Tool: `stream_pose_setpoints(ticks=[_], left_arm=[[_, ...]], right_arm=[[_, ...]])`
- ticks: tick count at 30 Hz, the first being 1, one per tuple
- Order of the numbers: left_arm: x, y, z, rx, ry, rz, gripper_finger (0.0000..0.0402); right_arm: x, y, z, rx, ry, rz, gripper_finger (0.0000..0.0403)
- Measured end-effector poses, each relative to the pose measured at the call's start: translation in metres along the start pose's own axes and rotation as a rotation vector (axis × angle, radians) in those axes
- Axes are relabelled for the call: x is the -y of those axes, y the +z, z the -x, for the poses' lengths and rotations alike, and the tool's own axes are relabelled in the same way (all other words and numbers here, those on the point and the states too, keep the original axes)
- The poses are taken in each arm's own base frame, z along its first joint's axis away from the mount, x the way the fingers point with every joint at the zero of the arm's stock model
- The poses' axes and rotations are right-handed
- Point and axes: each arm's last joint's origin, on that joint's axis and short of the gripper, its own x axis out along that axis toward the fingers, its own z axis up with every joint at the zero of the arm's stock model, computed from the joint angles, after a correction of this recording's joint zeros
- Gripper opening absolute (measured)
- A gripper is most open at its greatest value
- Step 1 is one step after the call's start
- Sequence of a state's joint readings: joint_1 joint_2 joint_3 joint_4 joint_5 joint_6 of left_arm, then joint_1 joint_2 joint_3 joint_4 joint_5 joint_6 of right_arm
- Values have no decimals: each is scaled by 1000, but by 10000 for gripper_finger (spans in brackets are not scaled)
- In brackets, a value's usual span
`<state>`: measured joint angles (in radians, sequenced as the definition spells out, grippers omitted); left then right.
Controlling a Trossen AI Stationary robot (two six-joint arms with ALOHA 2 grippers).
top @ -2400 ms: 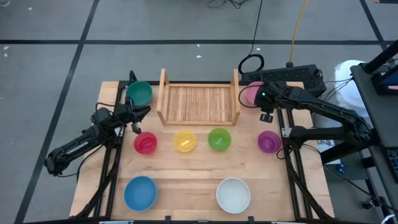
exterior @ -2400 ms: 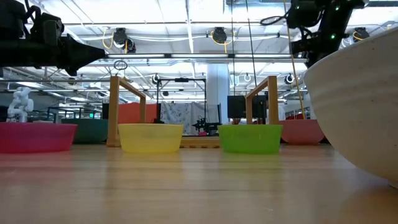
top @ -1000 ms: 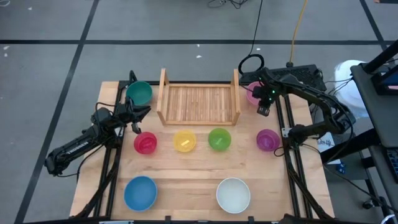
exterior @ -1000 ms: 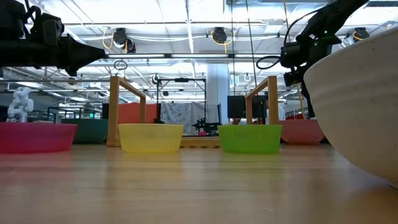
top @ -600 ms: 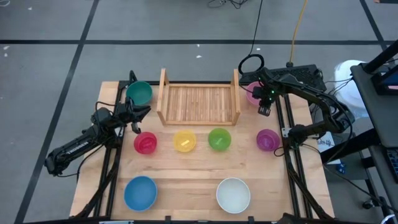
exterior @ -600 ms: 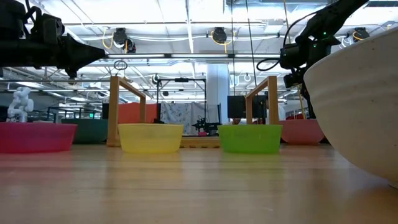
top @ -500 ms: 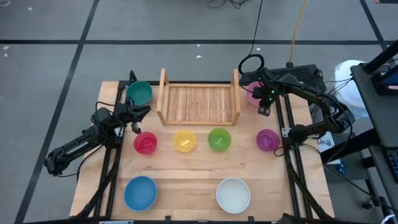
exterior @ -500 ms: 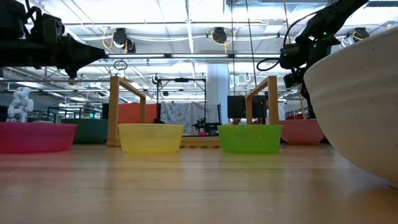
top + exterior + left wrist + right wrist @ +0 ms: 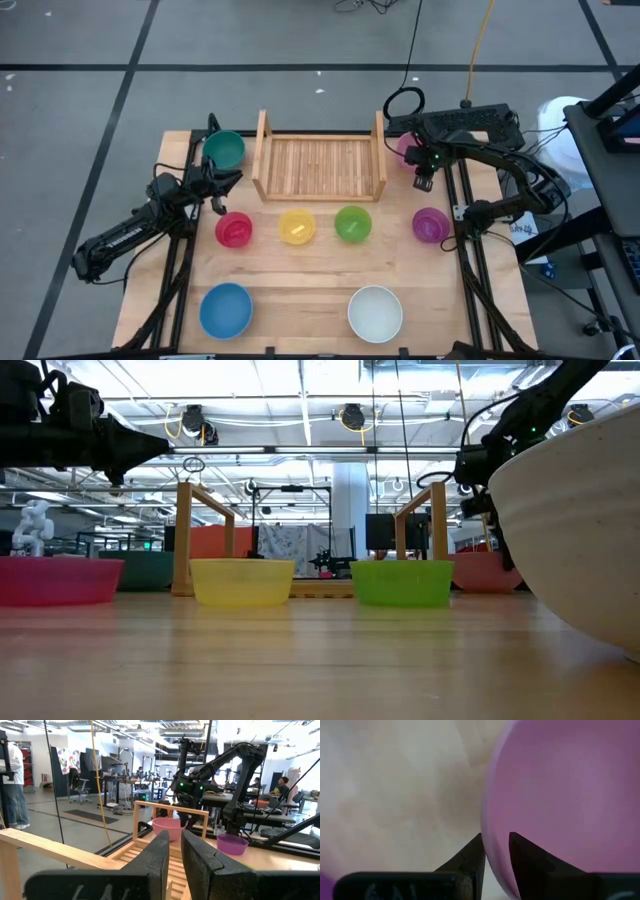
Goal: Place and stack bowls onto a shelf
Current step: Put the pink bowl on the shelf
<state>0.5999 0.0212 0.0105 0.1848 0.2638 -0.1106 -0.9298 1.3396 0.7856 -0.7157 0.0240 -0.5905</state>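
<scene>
The bowls sit scattered on the table [image 9: 320,275] around the shelf [image 9: 319,165], whose slatted base is bare. The blue bowl [image 9: 225,310] and white bowl [image 9: 375,312] lie nearest the front edge. A middle row holds the red bowl [image 9: 234,229], yellow bowl [image 9: 297,226], light green bowl [image 9: 352,223] and purple bowl [image 9: 431,226]. The teal bowl [image 9: 224,149] is just beside the shelf's left board, the pink bowl [image 9: 406,148] just beside its right board.

All look like thin, light, stiff plastic, probably smooth and a little slippery, so each is best pinched across the rim wall, one finger inside and one outside; a light bowl may tip or slide if nudged first.

The right tool [image 9: 494,851] is at the pink bowl, its fingers straddling the rim with only a narrow gap between them; whether they already grip it, I cannot tell. The shelf's right upright board stands between this bowl and the slats, so the lift must clear it. The right arm's own base frame and the cables behind the table crowd that corner.

The left tool [image 9: 173,851] waits between the teal and red bowls, pointed at the shelf, its fingers drawn almost together on nothing.
</scene>
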Motion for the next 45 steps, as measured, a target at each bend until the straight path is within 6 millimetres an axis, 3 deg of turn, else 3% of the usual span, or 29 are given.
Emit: stream_pose_setpoints(ticks=[4,9,15,18,23,34,40,45], left_arm=[[0,0,0,0,0,0,53],[0,0,0,0,0,0,53],[0,0,0,0,0,2,53],[0,0,0,0,0,3,53],[0,0,0,0,0,3,53],[0,0,0,0,0,3,53],[0,0,0,0,0,3,53],[0,0,0,0,0,7,53]], right_arm=[[-1,-1,-4,11,-13,26,67],[-1,-1,-4,11,-9,36,9],[-2,-2,-2,14,-10,29,2],[-3,-4,8,15,-8,26,1],[-4,-7,45,69,-46,24,1],[-14,-17,146,263,-153,-54,0],[-18,-6,196,392,-166,-82,0],[-20,13,217,472,-109,-59,0]])
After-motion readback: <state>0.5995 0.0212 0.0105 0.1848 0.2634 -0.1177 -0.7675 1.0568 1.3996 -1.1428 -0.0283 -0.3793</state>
